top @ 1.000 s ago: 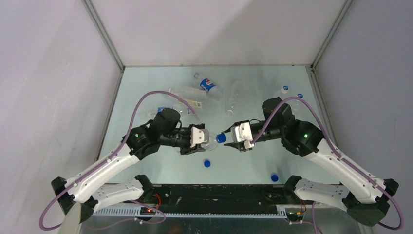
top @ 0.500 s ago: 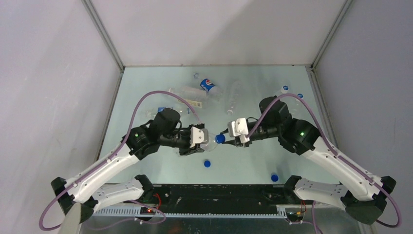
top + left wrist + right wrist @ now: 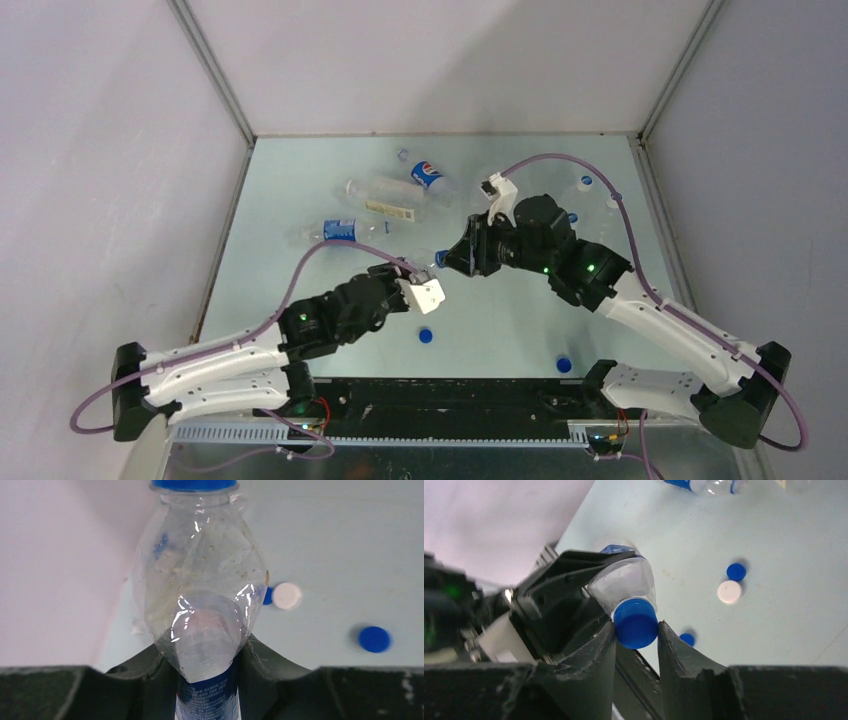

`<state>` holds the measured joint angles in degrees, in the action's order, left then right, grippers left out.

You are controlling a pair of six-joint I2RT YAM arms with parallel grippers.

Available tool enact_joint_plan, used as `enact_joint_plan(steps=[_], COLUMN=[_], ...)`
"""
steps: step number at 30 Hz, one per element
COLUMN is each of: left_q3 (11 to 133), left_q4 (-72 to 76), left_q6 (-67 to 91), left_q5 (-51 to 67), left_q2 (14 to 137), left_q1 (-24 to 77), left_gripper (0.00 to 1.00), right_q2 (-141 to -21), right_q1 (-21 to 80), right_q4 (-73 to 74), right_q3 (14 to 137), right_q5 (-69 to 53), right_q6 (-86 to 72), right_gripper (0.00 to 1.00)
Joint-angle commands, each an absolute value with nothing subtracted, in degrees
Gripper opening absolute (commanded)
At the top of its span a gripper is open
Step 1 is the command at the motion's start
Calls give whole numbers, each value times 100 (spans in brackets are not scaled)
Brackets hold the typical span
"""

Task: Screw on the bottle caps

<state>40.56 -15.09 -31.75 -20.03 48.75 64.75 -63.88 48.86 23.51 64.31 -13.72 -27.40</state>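
My left gripper (image 3: 205,652) is shut on a clear bottle (image 3: 200,580) with a blue label, gripping its body. The bottle is off the table and its neck points toward my right gripper. A blue cap (image 3: 636,623) sits on the bottle's mouth. My right gripper (image 3: 636,630) is shut on this cap, with a finger on each side. In the top view the two grippers meet at mid-table, left (image 3: 425,292) and right (image 3: 447,262), and the bottle (image 3: 432,274) is almost hidden between them.
Several bottles lie at the back: a logo-labelled one (image 3: 427,175), a pale-labelled one (image 3: 385,200) and a blue-labelled one (image 3: 340,229). Loose blue caps lie near the front (image 3: 426,335) (image 3: 564,364). A white cap (image 3: 729,592) lies beside a blue one (image 3: 736,571).
My right gripper has swung toward the back and turned over, and is now closed around the cap. My left arm has drawn back toward the near edge, tilting the bottle.
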Motion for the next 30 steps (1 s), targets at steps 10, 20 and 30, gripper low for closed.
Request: enact_joint_plan(steps=[10,20,30], left_q3=[4249,5110,5758], left_q4=[-995,-3015,-3701], left_q6=[-3014,-2800,-2958], left_q5=[-1854,2389,3351], left_q2=[4828,4841,5342], left_q1=[6355,4911,4878], left_gripper=[14,13,13], right_q2=[-5712,-4917,-5320], right_q1=[4844,4665,4541], right_q4=[942,2170,3259], right_q3=[5884,5881,6443], right_q5=[-1431,-4017,-4599], right_q6=[-2144,2608,4228], right_gripper=[64,74,71])
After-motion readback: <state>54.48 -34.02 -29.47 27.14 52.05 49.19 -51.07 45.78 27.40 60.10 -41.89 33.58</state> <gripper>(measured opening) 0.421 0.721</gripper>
